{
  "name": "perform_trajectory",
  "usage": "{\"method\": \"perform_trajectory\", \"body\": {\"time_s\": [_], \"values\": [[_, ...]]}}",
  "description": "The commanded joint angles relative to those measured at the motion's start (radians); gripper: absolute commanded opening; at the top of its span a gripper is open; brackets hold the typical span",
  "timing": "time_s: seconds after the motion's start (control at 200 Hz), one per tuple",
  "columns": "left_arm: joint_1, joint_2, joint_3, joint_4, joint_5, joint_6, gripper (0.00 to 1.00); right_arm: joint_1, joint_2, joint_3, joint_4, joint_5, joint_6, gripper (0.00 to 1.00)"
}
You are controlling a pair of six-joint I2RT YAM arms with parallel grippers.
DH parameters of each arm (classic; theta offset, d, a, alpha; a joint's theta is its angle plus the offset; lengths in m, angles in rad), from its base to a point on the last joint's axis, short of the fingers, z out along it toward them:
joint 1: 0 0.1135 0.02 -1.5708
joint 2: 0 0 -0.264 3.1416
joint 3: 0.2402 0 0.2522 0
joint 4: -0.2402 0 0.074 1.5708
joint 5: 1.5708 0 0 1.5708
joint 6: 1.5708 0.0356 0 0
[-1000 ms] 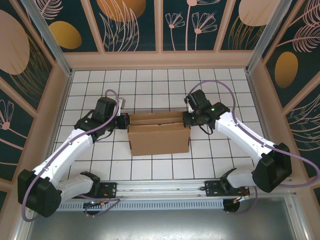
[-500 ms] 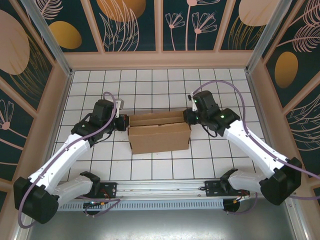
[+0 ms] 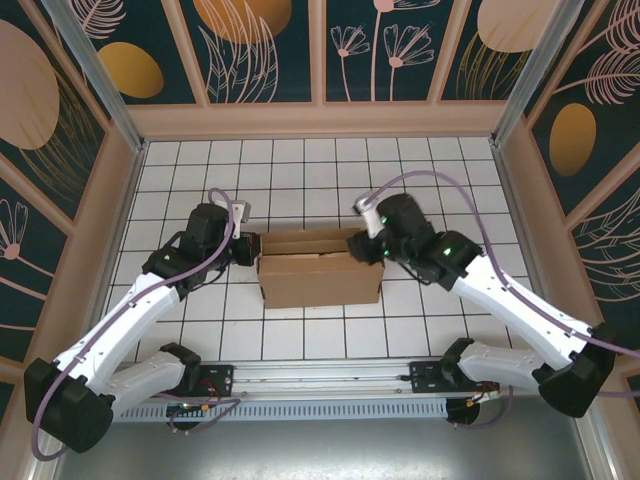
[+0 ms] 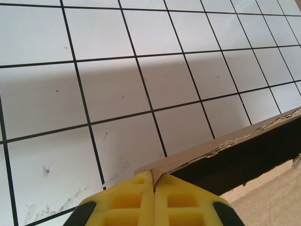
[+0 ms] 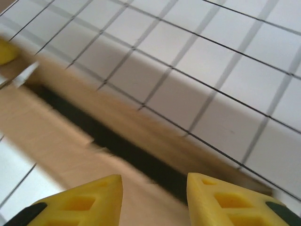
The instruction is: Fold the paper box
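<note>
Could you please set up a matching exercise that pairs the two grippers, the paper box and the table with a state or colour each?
Things: 1 left gripper; 2 right gripper; 3 paper box; 4 table.
Descriptions: A white with black grid lines; B fingers apart; C plain brown cardboard; D shut on a cardboard edge.
Pairs: 1-D; 2-B; 3-C; 4-A.

Blur smears the paper box [image 5: 94, 136] in the right wrist view, so its flaps and edges cannot be told apart. The picture's bottom edge crops the fingers [image 5: 89, 200] of the right gripper [image 5: 153, 181]. In the left wrist view the box runs off the right and bottom edges, and the left gripper [image 4: 153, 181] is cropped below. From above, both wrists cover their fingers at the box ends.
</note>
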Motion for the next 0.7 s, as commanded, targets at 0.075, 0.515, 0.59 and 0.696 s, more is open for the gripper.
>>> {"method": "perform_trajectory", "body": {"time_s": [0.075,0.515,0.59,0.696], "values": [[-0.008,-0.024,-0.013,0.008,-0.017,0.024,0.0,0.264,0.028,-0.037,0.051,0.089,-0.158,0.39],[-0.013,-0.035,-0.01,0.001,-0.007,0.02,0.0,0.43,0.215,-0.103,0.397,0.443,-0.341,0.44],[-0.012,-0.035,-0.006,0.0,-0.008,0.021,0.0,0.452,0.198,-0.147,0.486,0.464,-0.441,0.46],[-0.012,-0.031,0.0,-0.003,-0.006,0.025,0.0,0.455,0.168,-0.204,0.559,0.416,-0.54,0.48]]}}
